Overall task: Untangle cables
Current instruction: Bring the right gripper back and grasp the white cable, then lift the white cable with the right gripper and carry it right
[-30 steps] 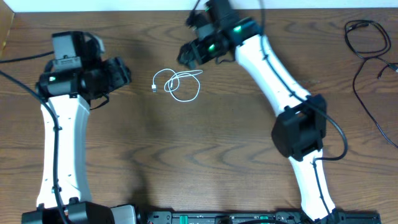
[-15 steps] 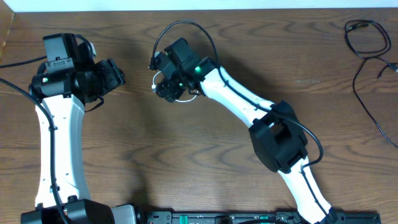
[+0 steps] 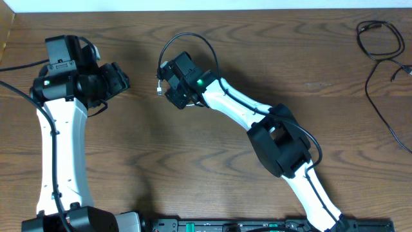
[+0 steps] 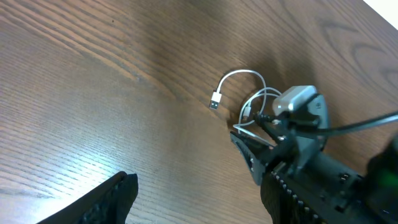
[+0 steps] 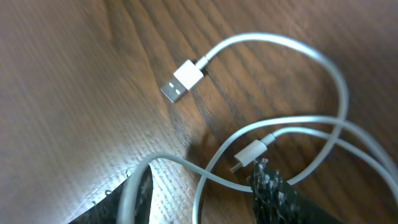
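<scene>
**Overhead.** Shows the white cable (image 3: 159, 90) on the brown table (image 3: 212, 180), left of centre, mostly hidden under the right gripper (image 3: 174, 94). Leaves only a short strand and one plug end peeking out at the gripper's left side, and a bit of strand below it. Has the right arm (image 3: 238, 113) stretched from the bottom right across the table, elbow bent, wrist tipped down onto the cable. Cannot tell the right finger state from this height. Puts the left gripper (image 3: 121, 77) well apart to the left, aimed toward the cable, holding nothing. Shows a black cable (image 3: 380, 40) looped near the far right edge, well apart from the white one.

**Left wrist.** Looks across bare wood at the white cable (image 4: 245, 72), loosely looped, its flat plug (image 4: 216, 101) pointing down-left. Shows the right gripper (image 4: 245, 134) down on the loops, tips at the wood. Catches both of the left gripper's own fingers (image 4: 115, 196) at the lower edge with wide bare wood between them: spread apart, empty.

**Right wrist.** Gives a close view of the white cable (image 5: 267, 37) crossing itself in several loops. Places the flat plug (image 5: 182, 82) upper left and the small plug (image 5: 250, 152) mid-frame, just beside the right fingertip. Shows both fingers (image 5: 273, 196) parted and straddling the loops, one strand running through the gap, not pinched.
</scene>
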`<state>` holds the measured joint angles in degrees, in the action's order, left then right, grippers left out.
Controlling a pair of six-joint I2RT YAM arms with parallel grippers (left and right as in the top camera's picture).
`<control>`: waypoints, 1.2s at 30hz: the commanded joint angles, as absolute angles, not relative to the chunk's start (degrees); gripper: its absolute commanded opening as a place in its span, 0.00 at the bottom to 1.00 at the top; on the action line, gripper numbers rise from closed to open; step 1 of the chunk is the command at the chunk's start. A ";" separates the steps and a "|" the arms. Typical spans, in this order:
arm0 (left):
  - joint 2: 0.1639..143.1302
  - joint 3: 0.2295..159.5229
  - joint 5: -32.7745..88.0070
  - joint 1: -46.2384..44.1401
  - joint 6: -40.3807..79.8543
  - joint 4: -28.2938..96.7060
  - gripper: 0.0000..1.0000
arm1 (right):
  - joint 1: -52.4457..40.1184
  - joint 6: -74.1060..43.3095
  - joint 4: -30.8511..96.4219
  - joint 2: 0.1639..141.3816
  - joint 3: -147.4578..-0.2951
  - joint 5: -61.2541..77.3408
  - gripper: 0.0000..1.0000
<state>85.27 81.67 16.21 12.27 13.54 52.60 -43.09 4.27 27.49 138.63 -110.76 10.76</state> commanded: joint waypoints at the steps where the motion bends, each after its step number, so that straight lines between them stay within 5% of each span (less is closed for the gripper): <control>1: 85.52 81.54 15.77 12.58 13.78 52.90 0.69 | -43.68 2.57 27.59 140.64 -110.13 10.41 0.49; 7: 85.56 81.54 15.77 12.58 13.78 52.93 0.69 | -43.94 2.59 27.88 144.38 -110.13 9.04 0.52; 18: 85.60 81.06 15.77 12.58 13.78 53.30 0.69 | -44.25 2.59 31.57 142.74 -111.00 8.93 0.02; 28: 85.62 81.06 15.79 12.58 13.80 53.32 0.69 | -38.09 0.12 42.76 125.34 -114.30 8.93 0.01; 36: 85.62 81.06 15.79 12.58 13.80 53.32 0.69 | -23.44 -3.22 45.80 106.56 -114.30 8.95 0.01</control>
